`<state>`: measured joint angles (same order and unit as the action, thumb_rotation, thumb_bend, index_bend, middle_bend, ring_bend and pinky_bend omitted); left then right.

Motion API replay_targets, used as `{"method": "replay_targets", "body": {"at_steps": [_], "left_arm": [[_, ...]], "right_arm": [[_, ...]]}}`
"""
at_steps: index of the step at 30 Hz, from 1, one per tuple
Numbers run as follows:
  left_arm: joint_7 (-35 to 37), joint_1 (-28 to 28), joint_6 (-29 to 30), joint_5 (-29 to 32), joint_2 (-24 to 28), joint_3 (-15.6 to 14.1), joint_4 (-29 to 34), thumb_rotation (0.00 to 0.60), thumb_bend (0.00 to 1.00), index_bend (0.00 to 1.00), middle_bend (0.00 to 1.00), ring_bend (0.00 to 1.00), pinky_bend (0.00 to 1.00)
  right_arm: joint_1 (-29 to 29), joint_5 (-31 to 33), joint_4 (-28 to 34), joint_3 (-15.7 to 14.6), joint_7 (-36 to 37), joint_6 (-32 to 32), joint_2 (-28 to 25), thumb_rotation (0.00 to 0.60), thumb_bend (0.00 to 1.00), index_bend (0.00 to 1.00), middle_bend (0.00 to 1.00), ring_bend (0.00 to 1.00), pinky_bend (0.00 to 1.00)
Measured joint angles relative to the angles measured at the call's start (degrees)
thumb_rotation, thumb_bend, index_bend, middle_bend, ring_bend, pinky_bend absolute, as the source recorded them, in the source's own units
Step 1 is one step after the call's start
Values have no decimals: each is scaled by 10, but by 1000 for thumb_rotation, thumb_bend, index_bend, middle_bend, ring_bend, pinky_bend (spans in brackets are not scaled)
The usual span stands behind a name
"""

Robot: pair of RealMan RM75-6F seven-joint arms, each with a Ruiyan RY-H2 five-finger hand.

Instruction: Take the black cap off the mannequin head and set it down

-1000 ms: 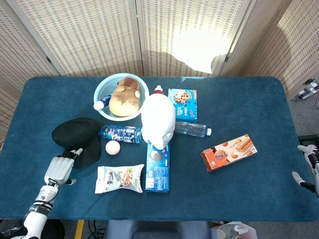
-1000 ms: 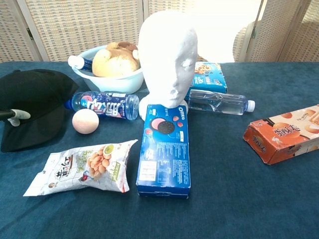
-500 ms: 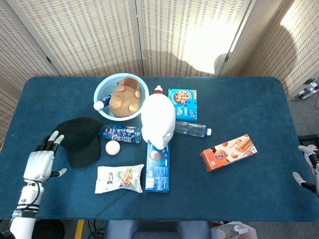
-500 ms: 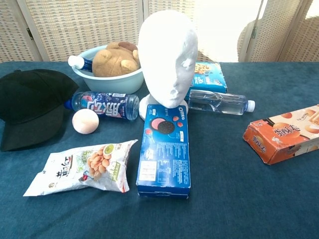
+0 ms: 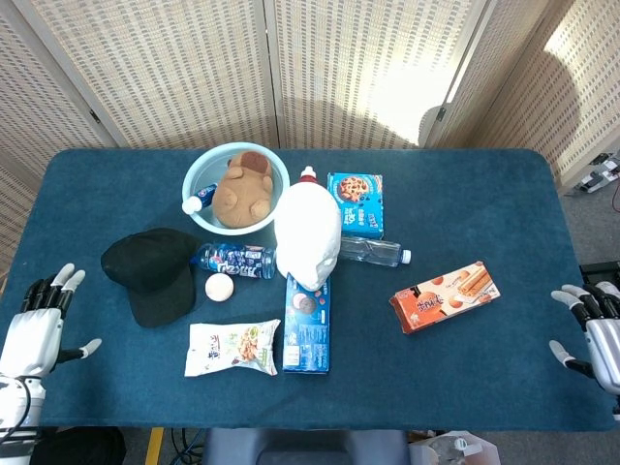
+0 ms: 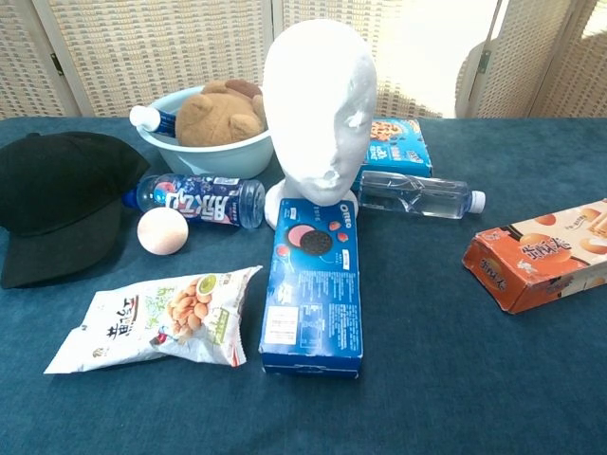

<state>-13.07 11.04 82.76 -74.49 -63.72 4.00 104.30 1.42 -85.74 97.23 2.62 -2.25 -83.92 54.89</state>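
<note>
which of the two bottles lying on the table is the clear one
The clear bottle lies right of the mannequin head, white cap pointing right. The other bottle, left of the head, has a blue label.
</note>
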Motion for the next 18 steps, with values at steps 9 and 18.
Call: {"method": "replay_targets", "body": {"at_steps": [9, 18], "left_arm": [[13, -21, 45, -63, -29, -9, -25, 600, 5, 0, 0, 0, 0], [11, -28, 42, -74, -35, -14, -29, 600, 5, 0, 0, 0, 0]], "right_arm": [[0, -6, -2, 4, 10, -13, 1, 600, 245, 263, 182, 90, 156], [14, -68, -29, -2, 38, -27, 8, 600, 246, 263, 182, 90, 156]]}}
